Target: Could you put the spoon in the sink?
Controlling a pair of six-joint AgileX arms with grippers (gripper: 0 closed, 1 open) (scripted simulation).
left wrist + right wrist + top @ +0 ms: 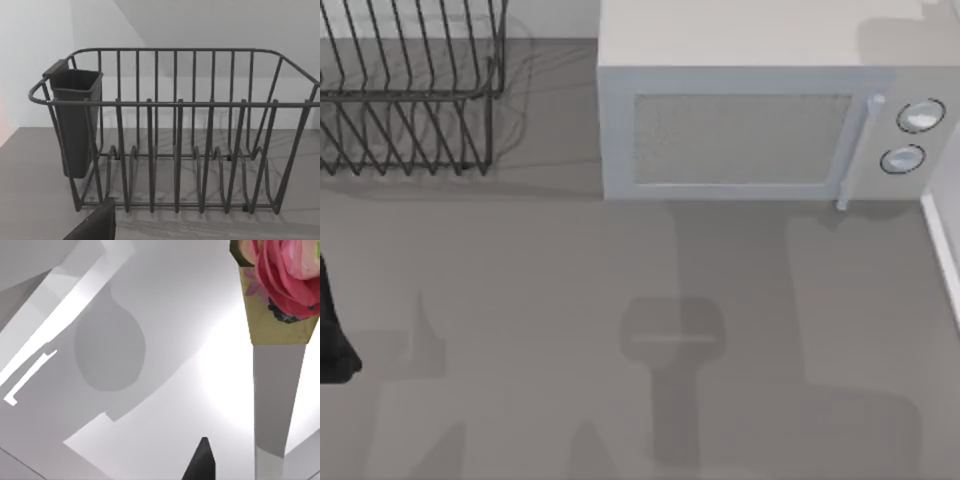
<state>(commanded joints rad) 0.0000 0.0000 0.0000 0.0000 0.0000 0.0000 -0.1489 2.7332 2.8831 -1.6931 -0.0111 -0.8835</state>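
One dark bit of the left arm (334,335) sits at the surface's (570,300) left edge; its pincer state cannot be told. Wire dish rack (410,90) back left, utensil cup (75,120) clipped on it; microwave (750,130) to its right

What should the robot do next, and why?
Probably lower the spoon a little with the right gripper: it hangs above a white surface, likely the sink, casting its shadow there. The left arm sits at the table's left edge.
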